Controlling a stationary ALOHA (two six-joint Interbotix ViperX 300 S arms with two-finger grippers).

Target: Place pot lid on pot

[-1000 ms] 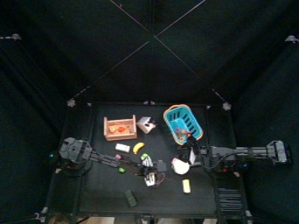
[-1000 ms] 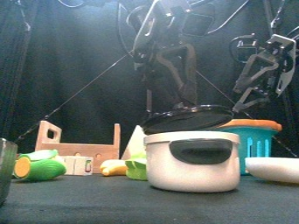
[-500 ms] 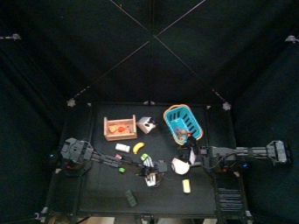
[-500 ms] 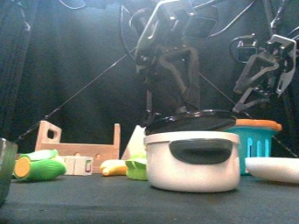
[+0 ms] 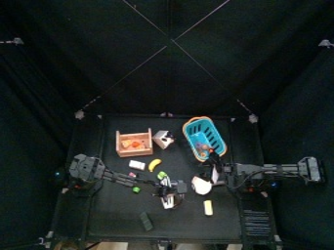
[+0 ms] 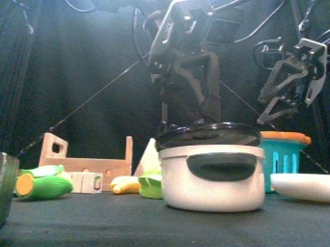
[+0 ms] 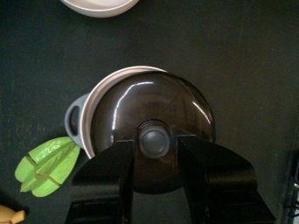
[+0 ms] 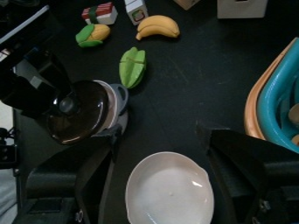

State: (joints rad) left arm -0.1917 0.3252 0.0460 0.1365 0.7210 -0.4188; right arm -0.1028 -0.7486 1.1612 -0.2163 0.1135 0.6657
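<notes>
The white pot (image 6: 214,175) stands near the table's front, also in the left wrist view as pot (image 7: 97,91). The dark pot lid (image 6: 213,128) lies nearly level on its rim. From above, the lid (image 7: 152,107) covers most of the pot's opening. My left gripper (image 7: 155,143) hangs straight over it, jaws open on either side of the lid's knob (image 7: 153,140). My right gripper (image 8: 166,171) hovers open above a white bowl (image 8: 170,189), to the right of the pot (image 8: 105,105).
A blue basket (image 6: 287,154) stands behind the pot on the right, a wooden crate (image 6: 88,162) at the back left. A green vegetable (image 7: 47,166), a banana (image 8: 158,26) and small toy foods lie to the pot's left. The bowl (image 6: 303,185) sits right of the pot.
The left gripper has lowered the lid; it was tilted above the pot and now rests almost flat on the rim. The right arm has not moved.
</notes>
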